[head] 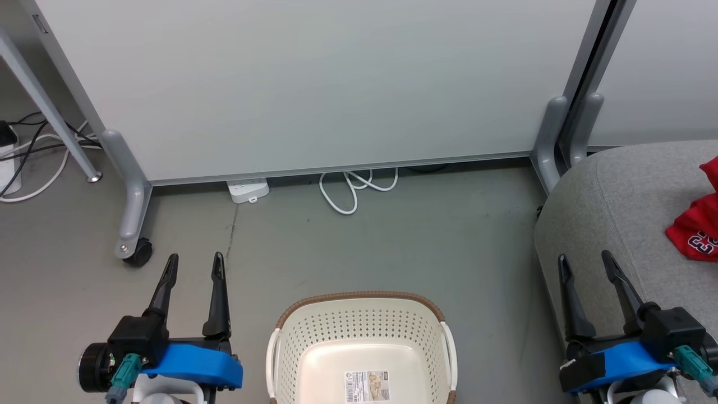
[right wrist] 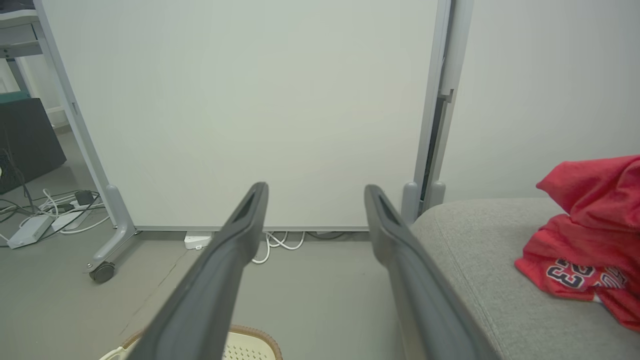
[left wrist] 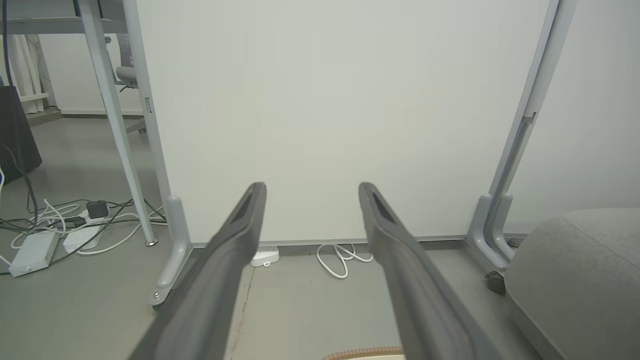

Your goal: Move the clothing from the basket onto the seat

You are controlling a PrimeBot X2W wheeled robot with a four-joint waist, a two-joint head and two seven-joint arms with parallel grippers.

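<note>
Head view, right edge: the clothing point(head: 698, 230) lies crumpled on the seat point(head: 611, 213), likely soft and light, best pinched at a raised fold. The left gripper point(head: 194, 259) and right gripper point(head: 584, 257) are spread, empty.

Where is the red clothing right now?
The red clothing lies on the grey seat at the head view's right edge, just beyond the open right hand; the basket at bottom centre holds none.

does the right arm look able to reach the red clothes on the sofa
Probably yes: the right gripper hangs open by the edge of the sofa, and the red clothes lie further along it with only bare fabric between.
</note>
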